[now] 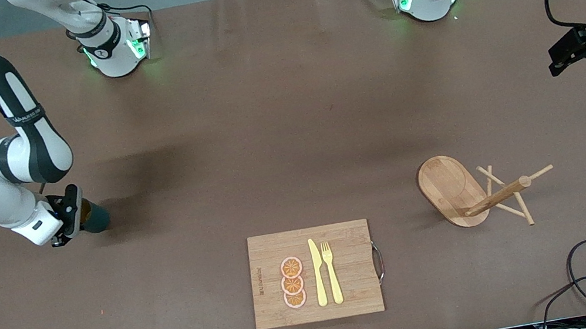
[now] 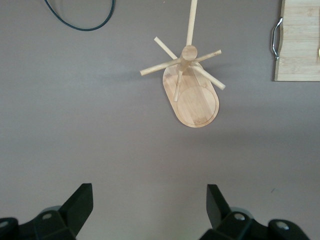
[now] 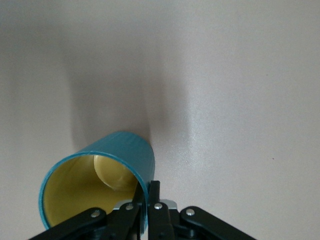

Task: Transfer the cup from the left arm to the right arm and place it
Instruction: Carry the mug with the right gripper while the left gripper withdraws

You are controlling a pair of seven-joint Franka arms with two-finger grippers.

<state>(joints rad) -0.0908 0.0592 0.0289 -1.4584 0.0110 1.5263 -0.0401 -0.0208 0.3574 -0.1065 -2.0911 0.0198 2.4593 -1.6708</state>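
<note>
Seen from high across a brown table [image 1: 282,101]: one dark teal cup [image 1: 94,217] held by the right gripper [image 1: 76,215] at the right arm's end of the table, fingers pinched on the cup's rim wall, one finger inside and one outside, as the right wrist view shows [image 3: 117,172]; held tilted and low over the cloth, probably for setting down, contact with the table not clear. Left gripper [image 1: 578,51] waiting off at the left arm's end, fingers spread wide and holding nothing. Also present: one wooden mug tree [image 1: 476,193] standing upright, one bamboo cutting board [image 1: 341,240] nearer the front camera, carrying three orange slices [image 1: 293,282], one yellow knife [image 1: 317,272] and one yellow fork [image 1: 332,271], laid side by side like a place setting
</note>
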